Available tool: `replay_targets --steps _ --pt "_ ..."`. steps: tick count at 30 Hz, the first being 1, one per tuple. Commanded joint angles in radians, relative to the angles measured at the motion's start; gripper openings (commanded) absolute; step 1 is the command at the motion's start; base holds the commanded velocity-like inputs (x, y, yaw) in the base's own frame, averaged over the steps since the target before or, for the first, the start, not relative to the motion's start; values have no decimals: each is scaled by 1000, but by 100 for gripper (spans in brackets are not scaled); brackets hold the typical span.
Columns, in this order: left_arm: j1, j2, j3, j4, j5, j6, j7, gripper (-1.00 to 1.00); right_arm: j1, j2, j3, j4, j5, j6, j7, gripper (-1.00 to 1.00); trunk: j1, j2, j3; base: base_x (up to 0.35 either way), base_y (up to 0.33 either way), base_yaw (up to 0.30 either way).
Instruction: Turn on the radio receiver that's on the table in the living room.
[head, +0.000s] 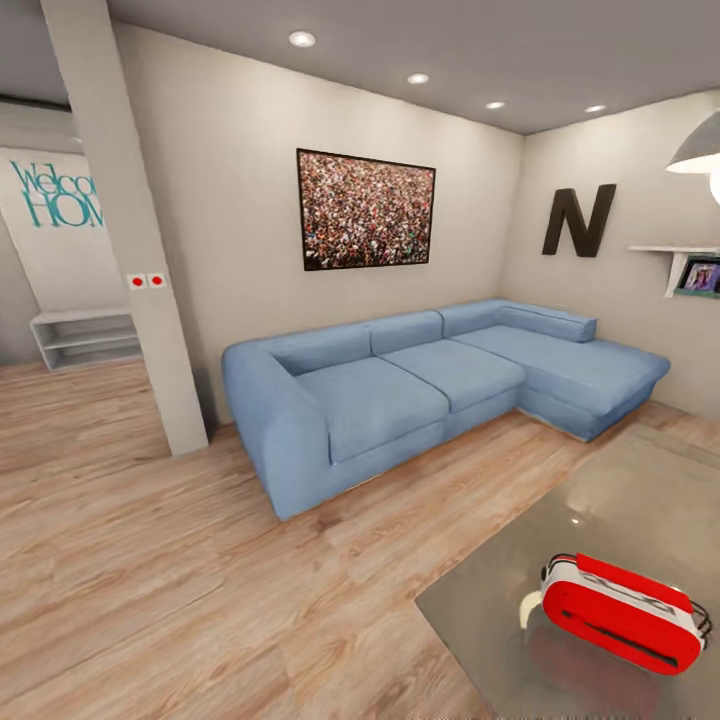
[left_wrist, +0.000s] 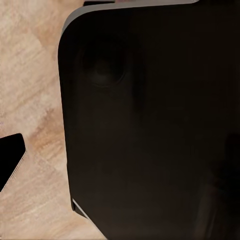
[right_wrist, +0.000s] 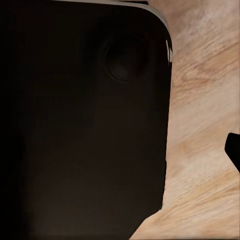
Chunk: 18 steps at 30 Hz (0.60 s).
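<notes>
Nearest you, at the low right of the head view, the radio (head: 620, 610) lies on the table (head: 640, 500), close to the table's near end and toward its right side. It is a red box with a pale band round its middle, and its long axis runs from far-left to near-right across the glossy top, so you see one long red face and a dark slot along it. A thin dark wire handle curls off its right end. I cannot make out a switch or button from here.

Since the radio sits right of your centre line, my judgement is that the right arm is the nearer one for the press, and the base needs to swing right and close in before either arm can reach. Approach across the short side of the box, not along its length.

Neither wrist view lets you judge a gripper: each looks at a dark rounded panel (left_wrist: 150, 125) of the robot with wood floor (right_wrist: 210, 100) beside it, and only a dark tip at the edge, so I cannot tell how far either is open or whether it holds anything.

Beyond the table the wood floor runs to a blue L-shaped sofa (head: 420, 385) against the far wall, with a crowd picture (head: 366, 210) above it and a black letter N (head: 578, 220) on the right wall.
</notes>
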Motion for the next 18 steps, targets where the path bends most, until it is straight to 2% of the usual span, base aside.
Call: replay_targets --steps 1,9,18 --pt "0 0 0 0 0 0 0 100 0 0 0 0 0 0 0 100 0 0 0 0 0 -288" --pt "0 0 -1 0 0 1 0 100 0 0 0 0 1 0 0 100 0 0 0 31 0 -288" --pt "0 1 -2 1 0 3 0 100 0 0 0 0 1 0 0 100 0 0 0 301 0 -288"
